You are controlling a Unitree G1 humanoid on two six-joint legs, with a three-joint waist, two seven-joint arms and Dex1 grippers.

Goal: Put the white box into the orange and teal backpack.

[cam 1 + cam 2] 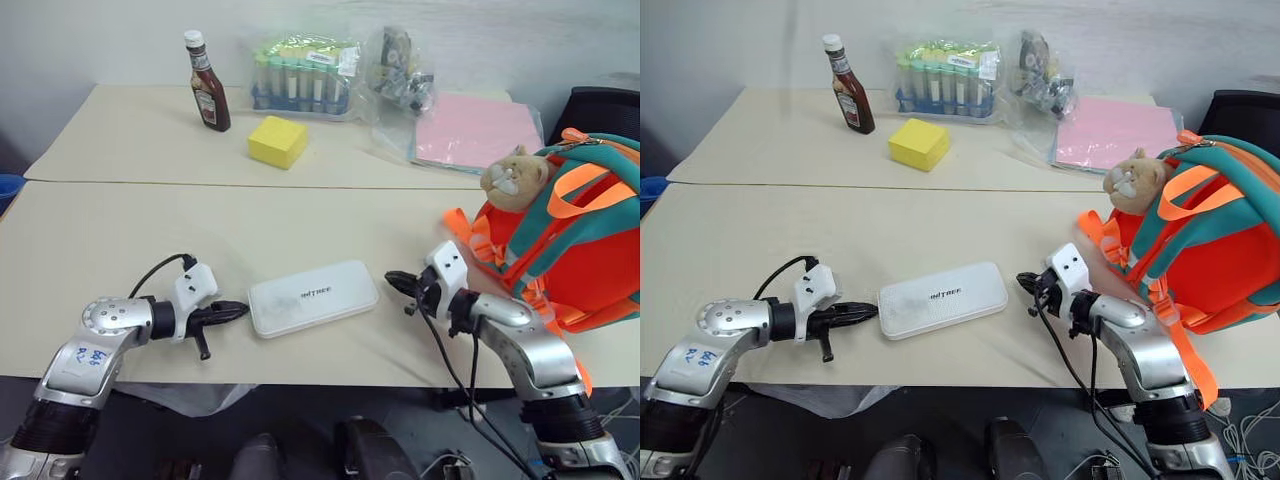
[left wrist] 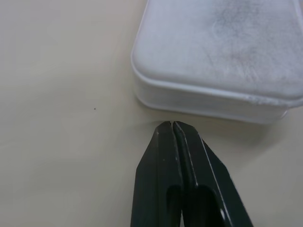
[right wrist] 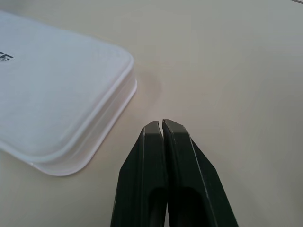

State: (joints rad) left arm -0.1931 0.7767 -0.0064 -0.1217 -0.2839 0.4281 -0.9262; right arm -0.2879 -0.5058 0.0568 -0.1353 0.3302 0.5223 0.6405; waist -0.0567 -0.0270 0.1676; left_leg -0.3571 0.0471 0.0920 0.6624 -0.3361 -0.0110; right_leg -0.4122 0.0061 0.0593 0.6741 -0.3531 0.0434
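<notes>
White box (image 1: 313, 296) lying flat near the surface's (image 1: 120, 250) front edge. Left gripper (image 1: 236, 310) at its left end, right gripper (image 1: 392, 279) just off its right; both jaws pressed together, empty. Orange and teal backpack (image 1: 575, 235) at right edge.

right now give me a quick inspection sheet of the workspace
surface: two tan tables pushed together
job's things: white box flat near the front edge; backpack upright on the right, plush toy on it
clutter: sauce bottle, yellow sponge, tube rack, bagged items, pink sheets on the far table
grippers: left gripper shut, at the box's left end; right gripper shut, just off its right end
cables: black cable on the right arm
surroundings: dark chair behind the backpack
</notes>
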